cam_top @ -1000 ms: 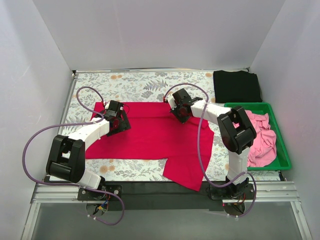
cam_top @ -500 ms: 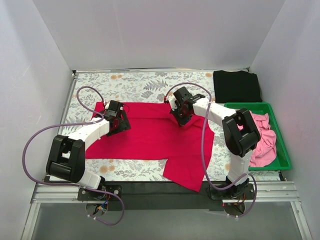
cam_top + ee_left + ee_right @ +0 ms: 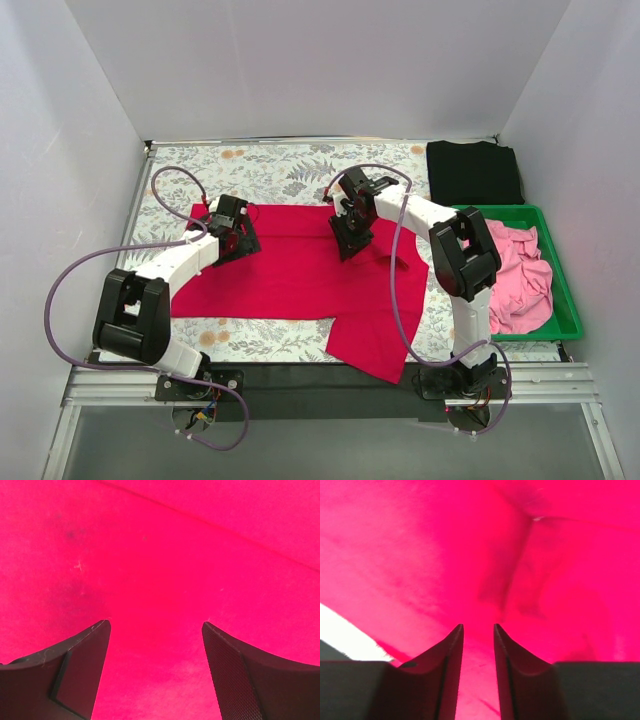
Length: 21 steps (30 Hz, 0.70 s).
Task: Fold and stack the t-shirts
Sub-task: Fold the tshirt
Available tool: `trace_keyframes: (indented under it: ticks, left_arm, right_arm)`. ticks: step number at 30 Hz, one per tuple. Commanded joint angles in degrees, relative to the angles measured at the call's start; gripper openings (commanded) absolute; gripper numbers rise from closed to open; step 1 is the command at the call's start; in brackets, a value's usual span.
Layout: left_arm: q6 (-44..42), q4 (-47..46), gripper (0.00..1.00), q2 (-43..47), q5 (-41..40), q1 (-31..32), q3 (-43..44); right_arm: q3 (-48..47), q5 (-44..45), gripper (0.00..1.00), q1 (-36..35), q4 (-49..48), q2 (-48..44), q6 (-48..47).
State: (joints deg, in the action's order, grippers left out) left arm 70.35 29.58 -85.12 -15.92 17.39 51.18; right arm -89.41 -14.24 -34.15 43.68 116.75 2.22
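Lying centre frame: the red t-shirt [image 3: 300,275] is spread flat on the floral tablecloth [image 3: 280,172].
Long axis: it runs left to right across the picture, with a fold line along its upper edge.
Pointing: one sleeve juts toward the lower edge at lower right, so the shoulder end sits on the right; the collar cannot be made out.
Left gripper [image 3: 232,232] [image 3: 156,625]: sits low over the shirt's upper left corner, jaws spread wide, only red cloth below them.
Right gripper [image 3: 350,235] [image 3: 477,626]: sits over the upper middle of the shirt, jaws a narrow slit apart, with rumpled red cloth beyond the tips.
Black t-shirt [image 3: 474,172]: folded square, upper right.
Pink t-shirts [image 3: 520,275]: heaped in the green bin [image 3: 500,210], right edge.
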Motion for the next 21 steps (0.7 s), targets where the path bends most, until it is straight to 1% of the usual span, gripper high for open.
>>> trace_keyframes:
  ticks: [1,4,6,9,14,21]
  left_arm:
    - [0.5,0.3,0.68,-0.7,-2.4,0.1,3.0]
    - [0.8,0.2,0.68,-2.0,-2.7,-0.2,5.1]
    - [0.8,0.2,0.69,-3.1,-2.7,-0.4,6.9]
    - [0.8,0.3,0.68,-4.1,-2.3,-0.4,8.2]
    - [1.2,0.4,0.68,-4.2,-1.6,-0.4,7.7]
    - [1.6,0.3,0.68,-3.4,-0.9,-0.4,6.3]
  right_arm:
    - [-2.7,-5.9,0.33,0.0,2.6,-2.9,-0.3]
    - [-2.2,-2.6,0.34,1.7,2.5,-5.6,0.1]
    - [-1.5,1.2,0.33,2.7,2.5,-7.1,-0.3]
    - [-0.3,2.6,0.31,2.4,2.5,-7.7,-2.0]
    - [2.8,8.0,0.29,-0.4,0.7,-7.8,-1.9]
    - [6.8,12.8,0.31,-3.7,-5.6,-7.7,2.3]
